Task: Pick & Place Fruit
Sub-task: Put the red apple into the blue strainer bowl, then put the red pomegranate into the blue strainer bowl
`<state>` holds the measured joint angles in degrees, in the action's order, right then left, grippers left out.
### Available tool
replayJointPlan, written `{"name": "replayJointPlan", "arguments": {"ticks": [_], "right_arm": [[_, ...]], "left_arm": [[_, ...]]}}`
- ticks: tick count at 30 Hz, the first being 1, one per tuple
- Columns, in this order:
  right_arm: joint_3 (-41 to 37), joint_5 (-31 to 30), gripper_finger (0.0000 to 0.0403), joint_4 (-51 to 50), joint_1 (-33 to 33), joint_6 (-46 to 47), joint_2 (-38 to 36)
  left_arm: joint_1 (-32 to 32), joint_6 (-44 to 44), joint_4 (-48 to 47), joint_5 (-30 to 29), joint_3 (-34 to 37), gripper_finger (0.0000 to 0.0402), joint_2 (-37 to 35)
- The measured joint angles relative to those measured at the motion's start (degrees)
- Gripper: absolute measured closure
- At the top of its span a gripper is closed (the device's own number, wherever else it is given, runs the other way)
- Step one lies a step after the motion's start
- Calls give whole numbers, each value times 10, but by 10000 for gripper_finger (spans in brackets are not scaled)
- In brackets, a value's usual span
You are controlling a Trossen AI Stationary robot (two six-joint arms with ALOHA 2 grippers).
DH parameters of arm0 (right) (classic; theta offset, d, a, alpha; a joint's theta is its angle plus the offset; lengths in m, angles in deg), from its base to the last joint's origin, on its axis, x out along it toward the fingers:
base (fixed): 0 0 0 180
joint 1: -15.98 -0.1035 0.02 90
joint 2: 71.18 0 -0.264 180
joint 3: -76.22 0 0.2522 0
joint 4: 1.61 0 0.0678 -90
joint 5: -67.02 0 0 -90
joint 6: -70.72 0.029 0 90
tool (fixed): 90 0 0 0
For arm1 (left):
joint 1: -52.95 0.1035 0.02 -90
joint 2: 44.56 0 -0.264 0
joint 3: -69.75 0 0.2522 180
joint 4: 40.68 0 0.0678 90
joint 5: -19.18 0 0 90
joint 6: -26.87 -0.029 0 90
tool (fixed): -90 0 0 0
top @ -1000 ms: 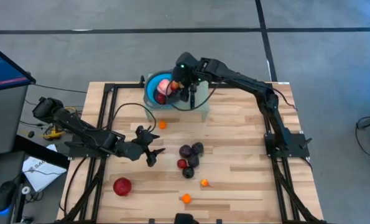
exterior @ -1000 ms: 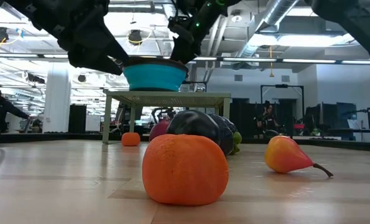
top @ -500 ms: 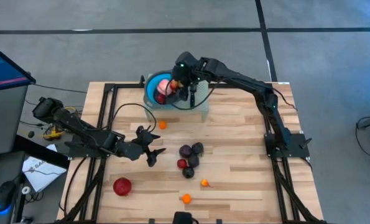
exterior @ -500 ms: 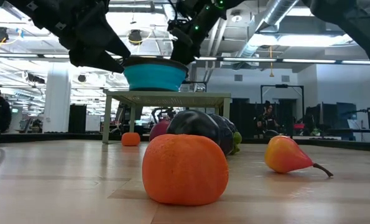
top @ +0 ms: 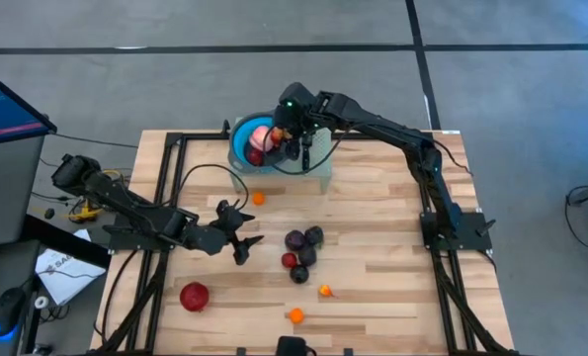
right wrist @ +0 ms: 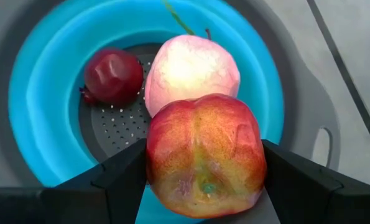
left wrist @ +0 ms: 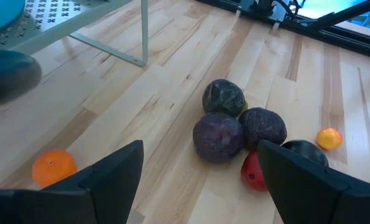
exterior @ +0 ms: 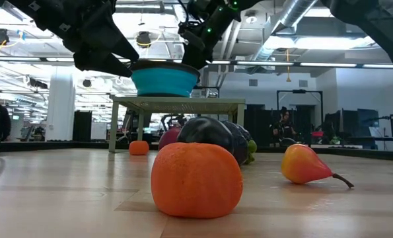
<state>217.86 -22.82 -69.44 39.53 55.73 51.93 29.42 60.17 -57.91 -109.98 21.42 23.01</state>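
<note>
Wooden bench [top: 373, 297] carries scattered fruit. Right pincer [right wrist: 200, 180] is clamped on an apple [right wrist: 203, 155] above the bowl [right wrist: 41, 124] (two fruits already inside), presumably for release. Left pincer [left wrist: 200, 186] hovers with fingers apart near the purple cluster [left wrist: 234, 124].

A wooden table [top: 373, 227] fills the frame's middle, carrying scattered fruit [top: 301, 253] at centre and a small stand [top: 318, 178] near its upper edge.

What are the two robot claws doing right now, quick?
Left gripper: open, empty, hanging above the wooden table.
Right gripper: shut on a round red-and-yellow apple, above the round blue bowl.
</note>
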Motion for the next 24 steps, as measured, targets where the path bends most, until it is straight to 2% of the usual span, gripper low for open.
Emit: {"name": "replayJointPlan", "arguments": {"ticks": [6,15,20,24], "right_arm": [[0,0,119,-16,0,-6,0],[0,-1,51,-3,0,-1,0],[0,-11,53,38,0,0,0],[0,-57,72,65,-3,-2,0]], "left_arm": [[0,0,1,0,0,94,0],[0,0,1,0,0,94,0],[0,0,1,0,0,94,0],[0,0,1,0,0,94,0]]}}
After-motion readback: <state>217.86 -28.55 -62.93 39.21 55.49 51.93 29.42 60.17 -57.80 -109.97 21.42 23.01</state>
